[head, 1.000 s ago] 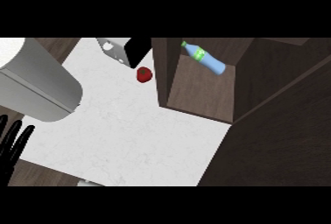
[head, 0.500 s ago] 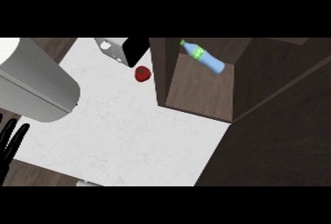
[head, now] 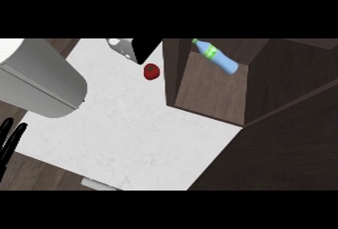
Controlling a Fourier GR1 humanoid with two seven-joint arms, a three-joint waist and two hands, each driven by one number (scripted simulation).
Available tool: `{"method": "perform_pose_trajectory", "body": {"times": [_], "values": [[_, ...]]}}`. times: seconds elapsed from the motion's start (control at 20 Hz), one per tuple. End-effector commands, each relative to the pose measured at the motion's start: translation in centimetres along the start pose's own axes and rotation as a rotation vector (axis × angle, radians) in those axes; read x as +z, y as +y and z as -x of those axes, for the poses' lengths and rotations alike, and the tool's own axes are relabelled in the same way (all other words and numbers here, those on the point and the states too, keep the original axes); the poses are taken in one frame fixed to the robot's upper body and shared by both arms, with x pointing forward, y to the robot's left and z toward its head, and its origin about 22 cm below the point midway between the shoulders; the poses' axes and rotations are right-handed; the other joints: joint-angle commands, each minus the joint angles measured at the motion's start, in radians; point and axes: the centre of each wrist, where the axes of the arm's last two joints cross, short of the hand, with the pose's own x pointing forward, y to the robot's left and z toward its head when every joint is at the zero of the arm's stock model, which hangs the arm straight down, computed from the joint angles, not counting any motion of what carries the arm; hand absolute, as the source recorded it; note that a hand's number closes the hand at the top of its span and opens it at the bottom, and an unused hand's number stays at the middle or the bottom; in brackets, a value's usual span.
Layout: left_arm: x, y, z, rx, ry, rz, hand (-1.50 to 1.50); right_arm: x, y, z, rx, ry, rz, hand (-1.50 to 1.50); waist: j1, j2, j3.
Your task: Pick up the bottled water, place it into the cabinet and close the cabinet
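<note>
Slid a little lower at the counter's left edge since a moment ago: left hand (head: pixel 9 142), fingers straight, holding nothing. The head view also shifted a little. Right hand not seen; impossible to tell its state. Bottled water (head: pixel 218 57) lying tilted inside the open cabinet (head: pixel 210 91), beyond the counter's (head: pixel 138 129) far right corner, green cap and label toward the far side. Probably light, stiff clear-blue plastic, smooth and round, so likely to slip or roll; best taken around the middle of the body. White marbled counter, dark wood cabinet, small red tomato-like thing (head: pixel 151 71) near the far edge.
</note>
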Motion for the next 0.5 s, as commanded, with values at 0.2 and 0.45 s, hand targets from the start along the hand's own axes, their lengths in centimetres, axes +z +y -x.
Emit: {"method": "perform_pose_trajectory", "body": {"times": [0.2,0.45], "values": [[-0.3,0.5,-0.3,0.000,-0.005,0.008,-1.50,-1.3,-0.4,0.7,-0.042,0.008,0.098,1.50,-0.004,0.007,0.005],[-0.2,0.8,-0.4,-0.014,0.014,0.016,-1.50,-1.5,-2.1,0.8,0.077,0.105,0.099,1.50,0.013,0.000,0.003]]}}
